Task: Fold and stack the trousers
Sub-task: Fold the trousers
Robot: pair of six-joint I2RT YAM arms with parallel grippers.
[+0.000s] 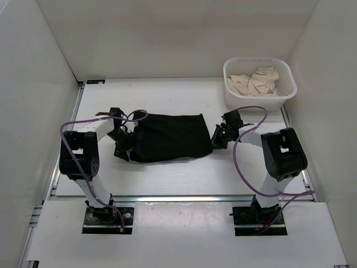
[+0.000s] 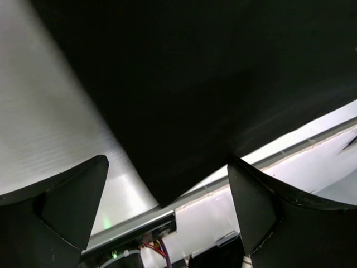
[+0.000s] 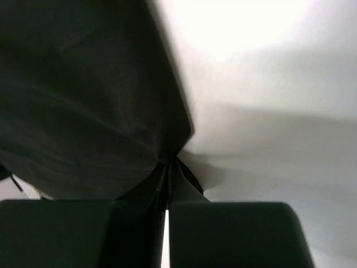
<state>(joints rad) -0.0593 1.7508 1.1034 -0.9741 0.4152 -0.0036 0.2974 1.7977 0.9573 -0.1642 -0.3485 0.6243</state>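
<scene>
The black trousers [image 1: 170, 137] lie folded into a rough rectangle in the middle of the table. My left gripper [image 1: 124, 146] is at their left edge. In the left wrist view it [image 2: 167, 162] is open wide, and a corner of the black fabric [image 2: 184, 84] reaches down between the fingers without being pinched. My right gripper [image 1: 216, 138] is at the trousers' right edge. In the right wrist view it [image 3: 168, 164] is shut on a corner of the black fabric [image 3: 83, 111].
A white basket [image 1: 287, 75] holding beige cloth [image 1: 256, 81] stands at the back right of the table. White walls enclose the table on three sides. The arm bases sit on the metal rail at the near edge [image 1: 178, 198].
</scene>
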